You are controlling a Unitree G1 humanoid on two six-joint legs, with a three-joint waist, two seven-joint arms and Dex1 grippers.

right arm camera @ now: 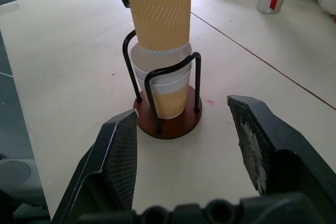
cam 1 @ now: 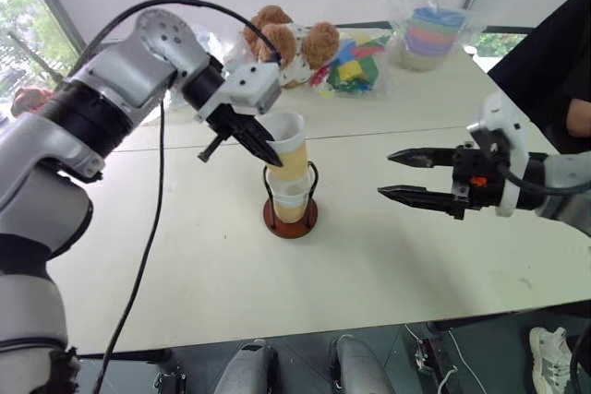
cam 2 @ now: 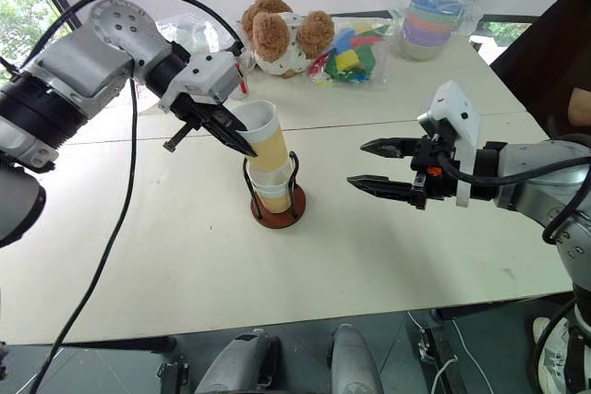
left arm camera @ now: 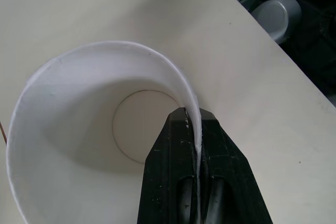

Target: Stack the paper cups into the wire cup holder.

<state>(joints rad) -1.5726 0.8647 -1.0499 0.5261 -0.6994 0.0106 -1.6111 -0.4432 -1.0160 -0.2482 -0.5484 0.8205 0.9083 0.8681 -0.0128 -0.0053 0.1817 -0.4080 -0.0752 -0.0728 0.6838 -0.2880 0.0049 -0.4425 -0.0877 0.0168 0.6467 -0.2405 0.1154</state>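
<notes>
**Third cup tilted over the holder, left pincer pinching its rim**

I've got the left pincer clenched on the rim of the top paper cup; in the left wrist view the two black fingers squeeze the thin white wall between them, one inside the cup and one outside. The cup leans, mouth tipped toward my left arm, and its yellow-orange bottom sits inside the mouth of the cups already nested in the wire cup holder. From the right wrist view I count two white rims stacked inside the black wire loops, the nested cups standing upright on the red-brown disc base. The holder stands near the middle of the pale counter.

My right pincer hangs released and holding nothing, its fingers spread and level, aimed at the holder from the right and well apart from it.

At the far edge of the counter I see a teddy bear, a bag of coloured pieces just beside it, and a stack of pastel bowls farther right.
</notes>
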